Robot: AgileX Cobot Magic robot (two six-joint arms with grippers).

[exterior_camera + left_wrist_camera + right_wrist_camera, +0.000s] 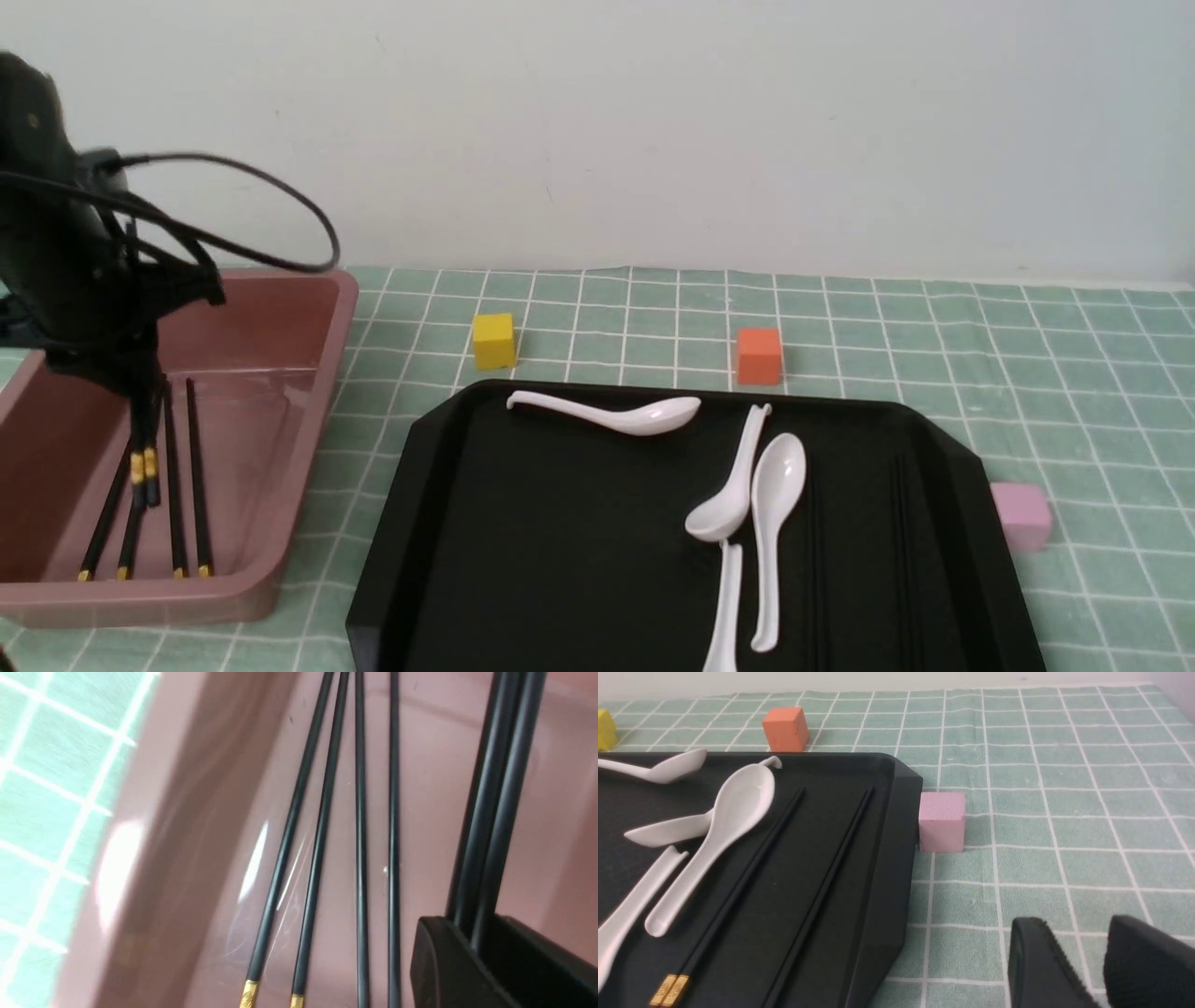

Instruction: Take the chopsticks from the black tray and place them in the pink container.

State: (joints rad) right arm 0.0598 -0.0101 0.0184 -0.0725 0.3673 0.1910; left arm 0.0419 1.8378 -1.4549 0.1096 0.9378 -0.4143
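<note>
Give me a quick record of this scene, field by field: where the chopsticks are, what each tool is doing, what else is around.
Left tool: above the pink container, shut on chopsticks, gold tips down
Lying in container: four chopsticks
Black tray: some chopsticks near its right side, four white spoons
Right tool: open, empty, above the cloth, beside the tray
On cloth: yellow cube, orange cube, pink cube
</note>
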